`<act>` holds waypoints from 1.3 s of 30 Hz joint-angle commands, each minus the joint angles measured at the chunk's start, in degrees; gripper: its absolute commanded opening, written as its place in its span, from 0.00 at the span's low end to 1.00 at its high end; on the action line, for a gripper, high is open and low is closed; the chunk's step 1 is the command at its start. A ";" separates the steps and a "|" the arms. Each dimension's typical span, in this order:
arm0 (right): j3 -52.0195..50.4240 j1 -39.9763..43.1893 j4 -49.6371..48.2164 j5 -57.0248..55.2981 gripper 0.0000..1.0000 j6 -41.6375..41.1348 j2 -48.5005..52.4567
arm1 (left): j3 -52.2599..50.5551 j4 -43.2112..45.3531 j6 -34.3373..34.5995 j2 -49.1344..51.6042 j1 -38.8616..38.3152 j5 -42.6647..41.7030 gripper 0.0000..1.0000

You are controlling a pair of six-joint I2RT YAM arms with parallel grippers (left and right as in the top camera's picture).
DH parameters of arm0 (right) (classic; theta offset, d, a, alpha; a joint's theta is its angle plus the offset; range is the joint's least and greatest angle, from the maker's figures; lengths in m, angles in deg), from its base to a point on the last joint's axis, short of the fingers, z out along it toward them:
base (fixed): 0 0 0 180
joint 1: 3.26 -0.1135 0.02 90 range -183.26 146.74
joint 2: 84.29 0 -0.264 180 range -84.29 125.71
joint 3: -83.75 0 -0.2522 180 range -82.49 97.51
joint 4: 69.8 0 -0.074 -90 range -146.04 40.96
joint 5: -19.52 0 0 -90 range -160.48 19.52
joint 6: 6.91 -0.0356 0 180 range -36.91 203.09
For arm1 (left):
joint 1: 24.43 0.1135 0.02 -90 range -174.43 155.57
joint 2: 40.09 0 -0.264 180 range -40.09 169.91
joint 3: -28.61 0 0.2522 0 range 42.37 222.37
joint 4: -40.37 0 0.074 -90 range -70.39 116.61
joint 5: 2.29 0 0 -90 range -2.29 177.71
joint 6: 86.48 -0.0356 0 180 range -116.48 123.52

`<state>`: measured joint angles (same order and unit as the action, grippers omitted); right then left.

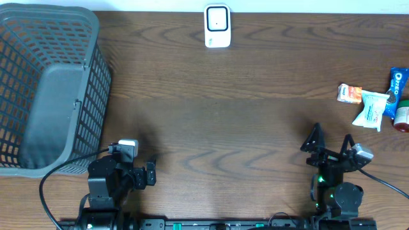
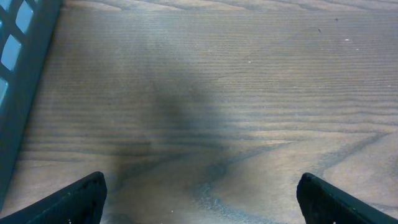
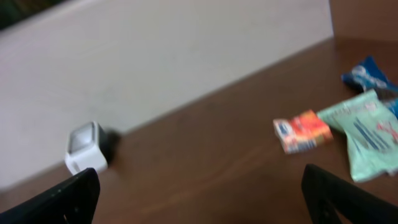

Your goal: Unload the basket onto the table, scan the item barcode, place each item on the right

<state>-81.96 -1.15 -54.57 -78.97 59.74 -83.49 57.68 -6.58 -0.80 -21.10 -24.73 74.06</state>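
The white barcode scanner stands at the far edge of the table, and shows in the right wrist view as the scanner against the wall. The items lie at the right: an orange pack, a white-green packet and a blue Oreo pack. My right gripper is open near the front edge, well short of the items, holding nothing. My left gripper is open over bare wood at the front left.
A large grey mesh basket fills the left end of the table, its wall close to the left gripper. A green-capped thing lies at the right edge beside the packs.
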 commanded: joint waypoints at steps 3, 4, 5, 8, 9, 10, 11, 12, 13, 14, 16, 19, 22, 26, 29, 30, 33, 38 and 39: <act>-0.22 -0.39 1.99 0.66 0.99 2.43 -0.50 | -0.11 -0.04 0.09 -0.04 -0.04 -0.70 0.98; -0.22 -0.39 1.99 0.66 0.99 2.43 -0.48 | -0.11 -0.04 0.09 -0.04 -0.04 -0.70 0.98; -0.22 -0.39 1.99 0.66 0.99 2.43 -0.48 | -0.11 -0.04 0.09 -0.04 -0.04 -0.70 0.98; -0.22 -0.39 1.99 0.66 0.99 2.43 -0.48 | -0.11 -0.04 0.09 -0.04 -0.04 -0.70 0.98; -0.22 -0.39 1.99 0.66 0.99 2.43 -0.48 | -0.11 -0.04 0.09 -0.04 -0.04 -0.70 0.98; -0.22 -0.39 1.99 0.66 0.99 2.43 -0.48 | -0.11 -0.04 0.07 -0.04 -0.04 -0.70 0.98; -0.22 -0.39 1.99 0.66 0.99 2.43 -0.48 | -0.11 -0.04 0.09 -0.04 -0.04 -0.70 0.98; -0.22 -0.39 1.99 0.66 0.99 2.43 -0.48 | -0.11 -0.04 0.09 -0.04 -0.04 -0.70 0.98; -0.22 -0.39 1.99 0.66 0.99 2.43 -0.48 | -0.11 -0.04 0.09 -0.04 -0.04 -0.70 0.98; -0.22 -0.39 1.99 0.66 0.99 2.43 -0.48 | -0.11 -0.04 0.09 -0.04 -0.04 -0.70 0.98; -0.22 -0.39 1.99 0.66 0.99 2.43 -0.48 | -0.11 -0.04 0.09 -0.04 -0.04 -0.70 0.98; -0.22 -0.39 1.99 0.66 0.99 2.43 -0.48 | -0.11 -0.04 0.09 -0.04 -0.04 -0.70 0.98; -0.22 -0.39 1.99 0.66 0.99 2.43 -0.48 | -0.11 -0.04 0.09 -0.04 -0.04 -0.70 0.98; -0.22 -0.39 1.99 0.66 0.99 2.43 -0.48 | -0.11 -0.04 -0.72 -0.07 -0.07 -0.04 0.98; -0.22 -0.39 1.99 0.66 0.99 2.43 -0.48 | -0.11 1.79 -1.46 -0.37 -0.04 1.25 0.98; -0.22 -0.39 1.99 0.66 0.99 2.43 -0.48 | -0.11 3.32 -1.42 -0.63 -0.04 1.20 0.98; -0.22 -0.39 1.99 0.66 0.99 2.43 -0.48 | -0.11 8.81 -1.44 -1.84 -0.07 1.20 0.98; -0.22 -0.39 1.99 0.66 0.99 2.43 -0.48 | -1.42 16.61 -3.63 -5.46 -0.07 1.25 0.98; -0.22 -0.39 1.99 0.66 0.99 2.43 -0.48 | -2.19 18.56 -3.63 -6.45 -0.07 1.22 0.98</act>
<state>-82.09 -1.15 -52.82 -78.62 61.24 -83.60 57.51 8.35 -2.57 -24.62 -24.73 74.72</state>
